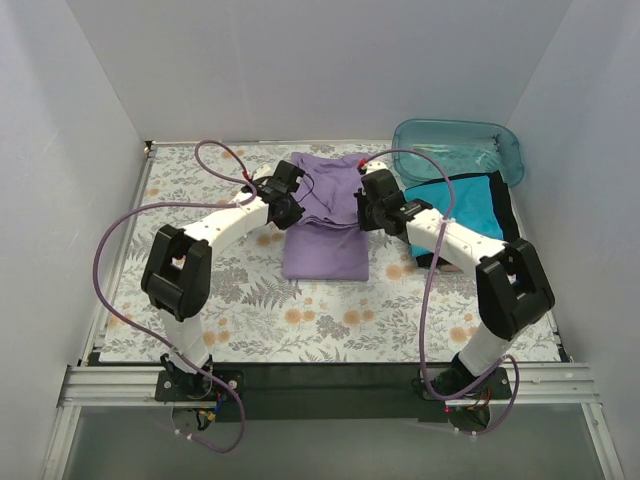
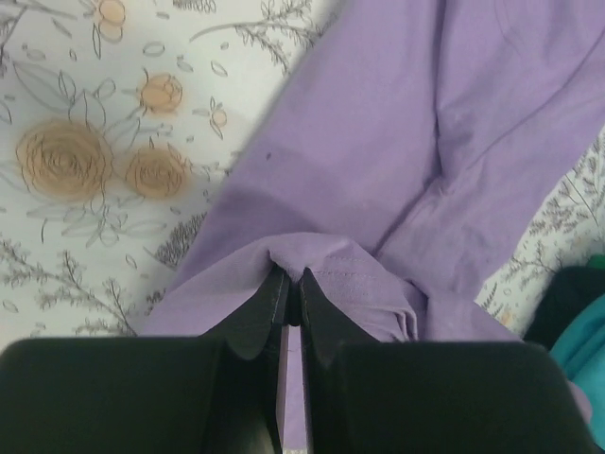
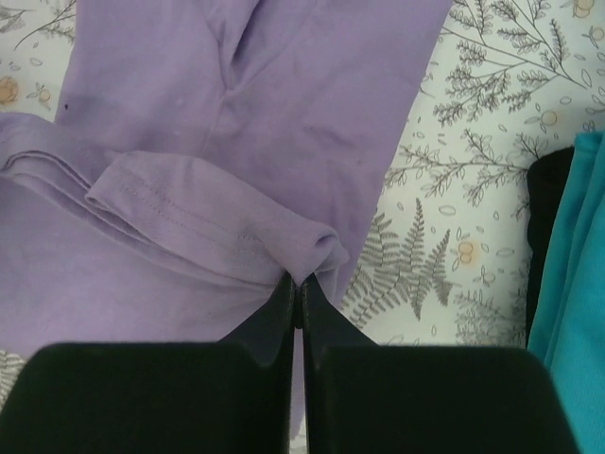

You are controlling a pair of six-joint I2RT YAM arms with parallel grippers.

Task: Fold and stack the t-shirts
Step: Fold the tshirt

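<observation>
The lavender-purple t-shirt (image 1: 323,225) lies partly folded at the middle of the flowered table. My left gripper (image 1: 287,208) is shut on its left edge; the left wrist view shows a pinched fold of the t-shirt (image 2: 378,170) between my black fingers (image 2: 265,312). My right gripper (image 1: 362,212) is shut on its right edge; the right wrist view shows a hemmed fold of the t-shirt (image 3: 284,113) held at my fingertips (image 3: 279,312). A folded teal t-shirt (image 1: 465,210) lies on a black one (image 1: 508,215) at the right. No orange-red shirt shows.
A clear teal plastic tub (image 1: 458,147) stands at the back right, behind the folded stack. The flowered tablecloth (image 1: 200,180) covers the table between white walls. Teal and black cloth show at the right edge of the right wrist view (image 3: 577,284).
</observation>
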